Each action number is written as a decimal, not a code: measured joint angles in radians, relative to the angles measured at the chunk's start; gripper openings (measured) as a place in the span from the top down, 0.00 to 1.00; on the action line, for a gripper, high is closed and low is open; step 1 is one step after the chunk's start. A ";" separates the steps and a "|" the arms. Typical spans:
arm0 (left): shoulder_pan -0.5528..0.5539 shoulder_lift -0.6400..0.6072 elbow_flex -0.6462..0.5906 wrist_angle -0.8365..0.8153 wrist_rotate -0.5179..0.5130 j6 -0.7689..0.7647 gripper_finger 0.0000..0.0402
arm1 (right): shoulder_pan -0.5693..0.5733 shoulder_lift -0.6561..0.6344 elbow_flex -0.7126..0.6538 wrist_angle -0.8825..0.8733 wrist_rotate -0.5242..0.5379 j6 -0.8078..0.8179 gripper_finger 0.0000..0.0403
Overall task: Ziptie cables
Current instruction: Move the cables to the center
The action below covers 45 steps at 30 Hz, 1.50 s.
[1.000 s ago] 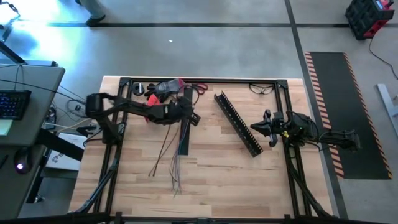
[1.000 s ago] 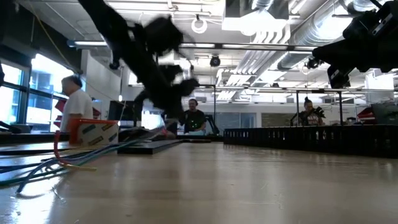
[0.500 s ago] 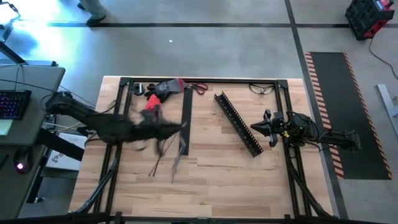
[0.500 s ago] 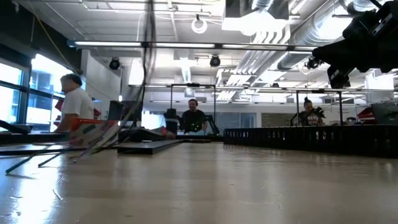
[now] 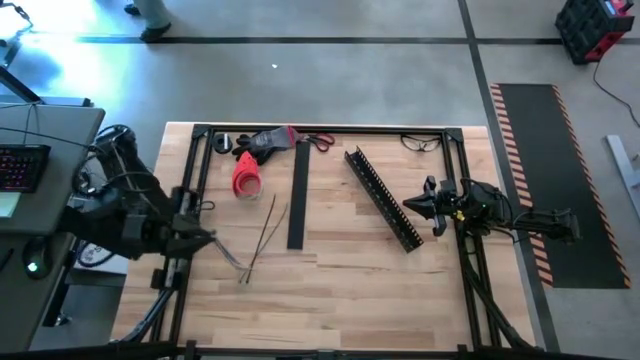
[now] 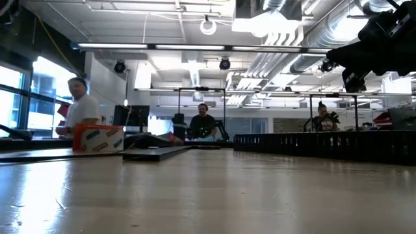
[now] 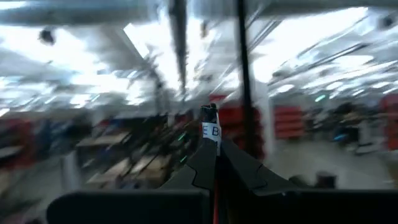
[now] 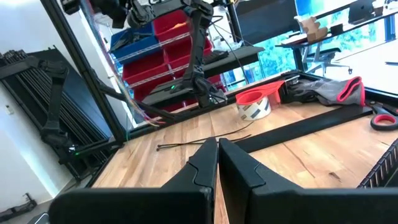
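Cables (image 5: 262, 232) lie loose at the bench's (image 5: 340, 290) nine o'clock, unbundled, while left gripper (image 5: 205, 238) beside them is closed on thin grey ones and right gripper (image 5: 412, 203) at three o'clock is closed, empty.

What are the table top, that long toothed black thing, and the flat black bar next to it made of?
The table top looks like pale wood planks with a smooth finish: grain and plank seams show. The toothed channel seems to be matte black plastic, judging by its thin, even comb teeth, though painted metal is possible. The flat bar is rigid, plain and black; plastic or metal, I cannot tell which.
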 joint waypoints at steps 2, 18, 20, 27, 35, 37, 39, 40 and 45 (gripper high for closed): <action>-0.035 -0.001 0.027 -0.014 -0.152 0.014 1.00 | 0.000 0.000 0.000 0.000 0.000 0.000 1.00; 0.137 0.207 0.109 -0.515 -0.018 -0.778 1.00 | 0.000 0.000 0.000 0.000 0.000 0.000 1.00; 0.149 0.254 0.130 -0.512 0.006 -0.821 1.00 | 0.000 0.000 0.000 0.000 0.000 0.000 1.00; 0.307 0.428 0.166 -0.531 0.185 -0.999 1.00 | 0.000 0.000 0.000 0.000 0.000 0.000 1.00; 0.337 0.411 0.322 -0.685 0.225 -0.834 1.00 | 0.000 0.000 0.000 0.000 0.000 0.000 1.00; 0.298 0.374 0.372 -0.690 0.159 -0.715 1.00 | 0.000 0.000 0.000 0.000 0.000 0.000 1.00; 0.245 0.347 0.415 -0.690 0.102 -0.591 1.00 | 0.000 0.000 0.000 0.000 0.000 0.000 1.00; 0.217 0.335 0.435 -0.689 0.081 -0.534 1.00 | 0.000 0.000 0.000 0.000 0.000 0.000 1.00; 0.053 0.304 0.558 -0.670 0.082 -0.418 1.00 | 0.000 0.000 0.000 0.000 0.000 0.000 1.00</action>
